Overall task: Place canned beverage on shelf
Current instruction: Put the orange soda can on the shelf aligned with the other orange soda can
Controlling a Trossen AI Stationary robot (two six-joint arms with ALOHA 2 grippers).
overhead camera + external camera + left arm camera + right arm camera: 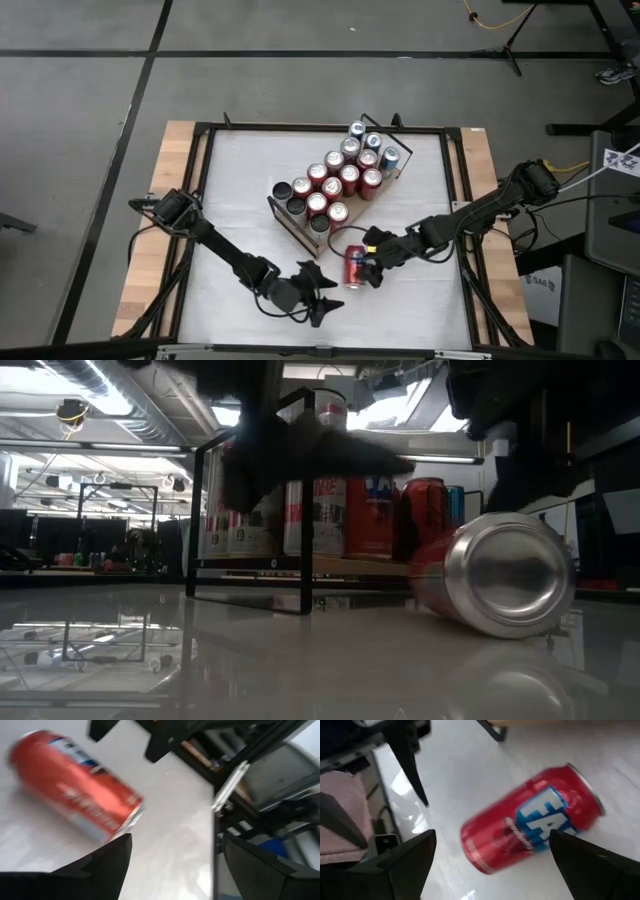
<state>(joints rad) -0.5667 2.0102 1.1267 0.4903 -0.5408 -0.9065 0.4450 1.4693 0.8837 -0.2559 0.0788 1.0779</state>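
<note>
One can (355,268) lies on its side nr the shelf (283,214) — right gripper (372,266) open beside it, prob. lining up; left gripper (318,296) open too, apart.

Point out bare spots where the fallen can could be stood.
Shelf has a gap at its near corner beside the black cans; the rest is packed. Bare tabletop lies left of it. Crowded around the red can, between both claws.

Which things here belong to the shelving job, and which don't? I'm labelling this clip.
Job: red can lying on its side; shelf with standing cans; right gripper open beside the red can; left gripper open nearby.
Not: white table; cables on the floor.
</note>
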